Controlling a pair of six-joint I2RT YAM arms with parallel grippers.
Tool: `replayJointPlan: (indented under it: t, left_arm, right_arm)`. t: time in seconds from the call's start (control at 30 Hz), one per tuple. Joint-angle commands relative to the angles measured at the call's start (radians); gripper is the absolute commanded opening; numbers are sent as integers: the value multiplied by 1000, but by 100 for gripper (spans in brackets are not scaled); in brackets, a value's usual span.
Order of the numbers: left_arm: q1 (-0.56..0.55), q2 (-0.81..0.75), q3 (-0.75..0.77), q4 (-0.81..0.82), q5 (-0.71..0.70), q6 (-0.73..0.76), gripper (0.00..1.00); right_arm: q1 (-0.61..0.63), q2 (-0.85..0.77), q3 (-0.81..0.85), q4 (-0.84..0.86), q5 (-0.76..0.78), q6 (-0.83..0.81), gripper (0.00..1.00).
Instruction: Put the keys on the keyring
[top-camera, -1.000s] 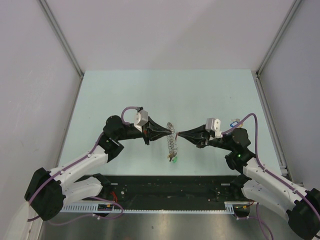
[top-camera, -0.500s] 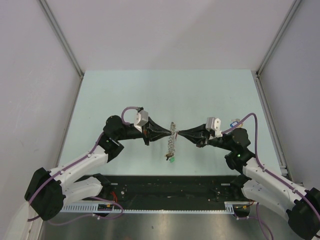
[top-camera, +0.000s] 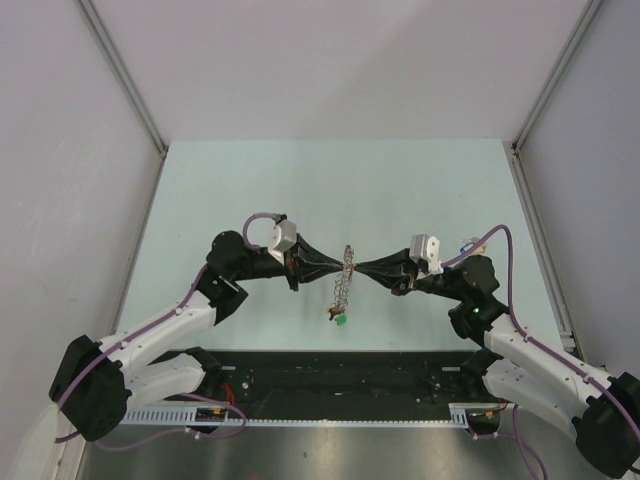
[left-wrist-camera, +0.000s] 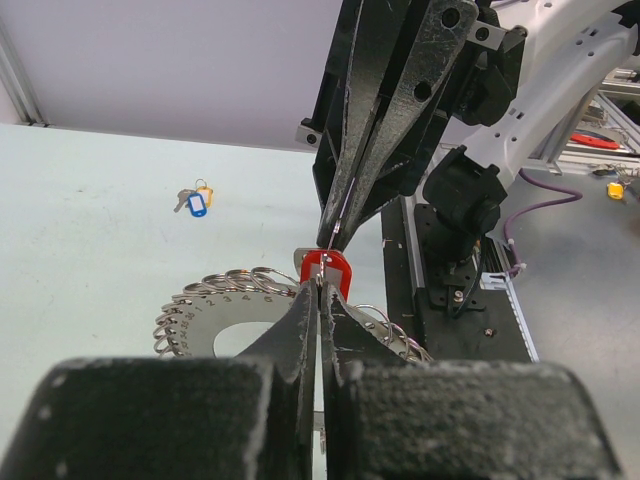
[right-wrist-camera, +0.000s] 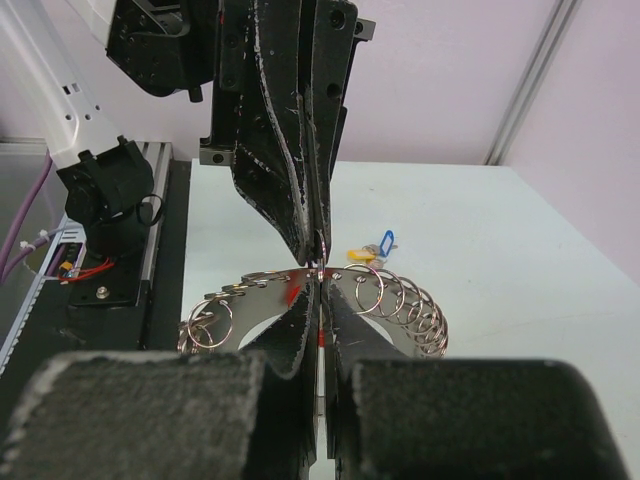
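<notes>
Between left pincer (top-camera: 338, 266) and right pincer (top-camera: 362, 268), only the left clamping it — silvery loop-fringed keyring (left-wrist-camera: 200, 312).

The keyring (left-wrist-camera: 215, 300) is shiny silvery metal, the red key (left-wrist-camera: 326, 268) has a glossy plastic head, the left gripper (left-wrist-camera: 318, 290) and right gripper (right-wrist-camera: 318, 288) are scuffed matt black, and the desk (left-wrist-camera: 90, 270) is smooth matt pale green.
</notes>
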Motion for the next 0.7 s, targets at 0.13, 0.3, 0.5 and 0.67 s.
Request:
replayJointPlan:
  t: [0.13,0.3,0.5,0.67]
  left_arm:
    - [5,-8,12,78,14,-12,1]
    - [5,-5,14,81,23,-15,0]
    - [3,4,14,86,32,-18,0]
    - [5,7,15,92,40,-24,0]
  right_arm:
    - [4,4,4,56,-11,4,0]
    - [4,5,4,53,7,12,0]
    - [3,7,6,50,15,13,0]
    - [3,13,10,49,8,12,0]
